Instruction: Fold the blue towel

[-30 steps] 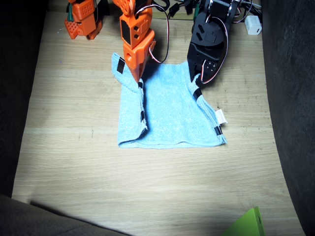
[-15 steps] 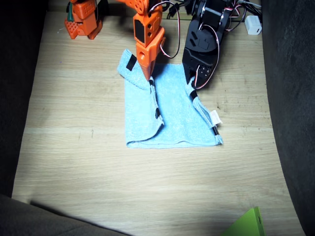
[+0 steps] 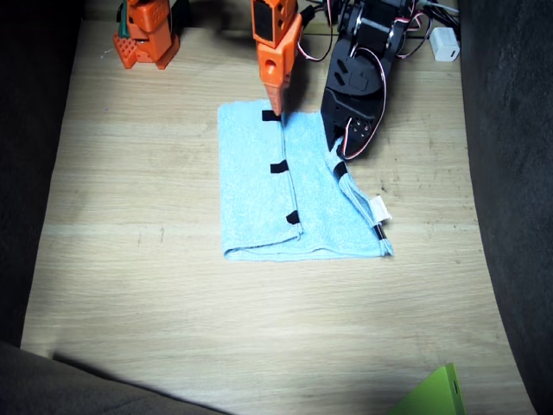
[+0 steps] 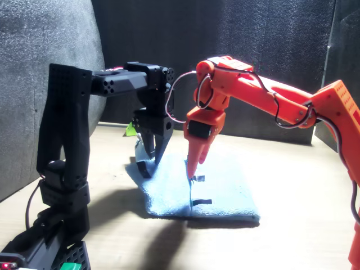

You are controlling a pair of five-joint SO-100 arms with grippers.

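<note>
The blue towel point(image 3: 302, 194) lies on the wooden table, its one long side folded over so that the edge with black tape marks point(image 3: 278, 167) runs down its middle. My orange right gripper point(image 3: 276, 111) points straight down at the far end of that folded edge, jaws together on the cloth by the farthest mark; in the front view the right gripper point(image 4: 193, 167) narrows to a tip just over the fold. My black left gripper point(image 3: 340, 154) is shut on the towel's other long edge and holds it slightly raised, as the left gripper point(image 4: 152, 153) also shows. A white tag point(image 3: 378, 207) sticks out near the front corner.
An orange arm base point(image 3: 145, 35) stands at the far corner, cables and a white plug block point(image 3: 447, 43) behind the left arm. A green object point(image 3: 436, 393) pokes in at the near edge. Dark cloth point(image 3: 510, 173) borders both sides of the table.
The right gripper carried the raised towel edge across towards the left arm and away, laying that flap flat on the middle. The left gripper stayed almost where it was.
</note>
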